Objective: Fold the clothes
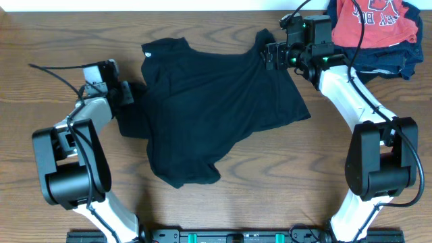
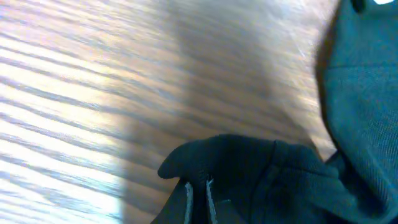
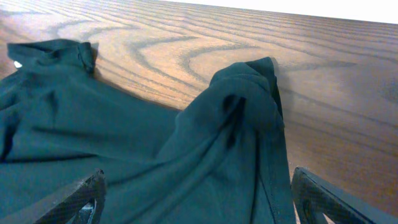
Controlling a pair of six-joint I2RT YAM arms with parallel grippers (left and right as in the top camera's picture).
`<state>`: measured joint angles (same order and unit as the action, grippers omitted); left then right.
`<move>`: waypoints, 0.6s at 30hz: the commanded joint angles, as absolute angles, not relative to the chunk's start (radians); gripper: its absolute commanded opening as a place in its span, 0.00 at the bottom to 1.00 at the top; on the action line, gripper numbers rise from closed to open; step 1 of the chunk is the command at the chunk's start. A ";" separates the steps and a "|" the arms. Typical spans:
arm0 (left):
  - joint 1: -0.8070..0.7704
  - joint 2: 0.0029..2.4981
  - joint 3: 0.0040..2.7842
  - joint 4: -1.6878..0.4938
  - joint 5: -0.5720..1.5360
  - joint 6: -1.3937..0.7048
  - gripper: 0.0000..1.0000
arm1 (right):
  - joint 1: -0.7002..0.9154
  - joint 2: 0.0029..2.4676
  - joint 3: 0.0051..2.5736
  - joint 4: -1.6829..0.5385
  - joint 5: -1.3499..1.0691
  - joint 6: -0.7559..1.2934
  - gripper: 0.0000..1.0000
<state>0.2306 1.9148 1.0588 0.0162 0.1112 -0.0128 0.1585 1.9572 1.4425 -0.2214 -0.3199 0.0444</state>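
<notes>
Black T-shirt [image 1: 216,108] spread, rumpled, on the desk [image 1: 270,175]; left gripper [image 1: 125,94], jaws closed on one sleeve edge; right gripper [image 1: 271,56], jaws wide above a hem corner: a shallow pinch may slip, and a one-sided pull would drag the fabric askew.

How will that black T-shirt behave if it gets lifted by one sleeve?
The black T-shirt will probably sag and drape, since it lies in soft wrinkles and its sleeve bunches into folds. It looks thin, so likely light. On the wooden table it should slide or drag, not roll.
</notes>
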 commanded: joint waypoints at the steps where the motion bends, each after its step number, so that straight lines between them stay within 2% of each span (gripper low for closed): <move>1: 0.258 1.855 1.065 0.038 0.072 -0.050 0.06 | 0.158 1.962 1.446 -0.225 -0.330 0.044 0.92; 8: 0.306 1.822 1.065 0.085 0.005 -0.050 0.06 | 0.158 1.962 1.445 -0.225 -0.330 0.045 0.89; 11: 0.323 1.822 1.065 0.117 0.006 -0.051 0.10 | 0.158 1.962 1.446 -0.226 -0.329 0.049 0.85; 12: 0.326 1.822 1.065 0.129 0.006 -0.051 0.16 | 0.157 1.962 1.445 -0.227 -0.329 0.053 0.84; 14: 0.330 1.818 1.065 0.145 0.007 -0.051 0.69 | 0.154 1.961 1.446 -0.228 -0.330 0.068 0.82; 15: 0.330 1.811 1.065 0.144 0.006 -0.051 0.89 | 0.152 1.958 1.446 -0.229 -0.330 0.078 0.83; 16: 0.330 1.799 1.065 0.137 0.007 -0.051 0.98 | 0.149 1.954 1.446 -0.233 -0.330 0.086 0.86; 18: 0.330 1.764 1.065 0.120 0.007 -0.067 0.98 | 0.143 1.934 1.446 -0.250 -0.330 0.097 0.88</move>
